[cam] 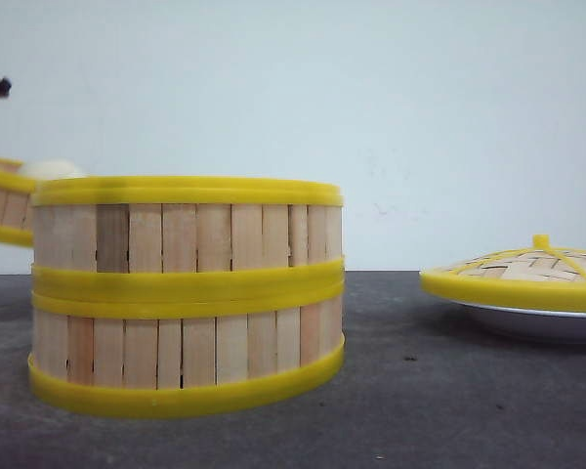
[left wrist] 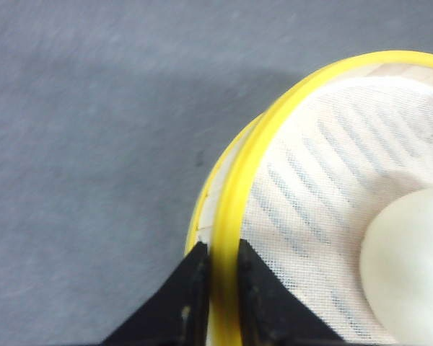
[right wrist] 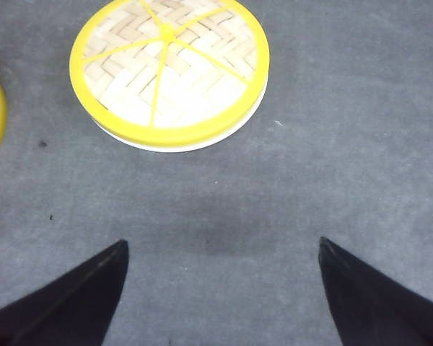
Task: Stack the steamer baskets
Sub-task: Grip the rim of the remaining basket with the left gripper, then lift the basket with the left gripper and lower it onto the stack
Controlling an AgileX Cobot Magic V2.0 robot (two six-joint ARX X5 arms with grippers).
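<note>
Third basket gripped, two already stacked

The left claw (left wrist: 218, 288) pinches the rim of a steamer basket (left wrist: 234, 194) holding a white bun (left wrist: 408, 267); two stacked baskets (cam: 186, 293) sit on the worktop (cam: 420, 391); the right claw (right wrist: 220, 288) gapes, empty.

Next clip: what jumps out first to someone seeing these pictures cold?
A two-high stack of steamer baskets fills the left-centre foreground of the front view. At the far left a third basket hangs above the table with a white bun on its cloth liner; the left gripper pinches its yellow rim. On the right, a woven lid rests on a white plate.
</note>
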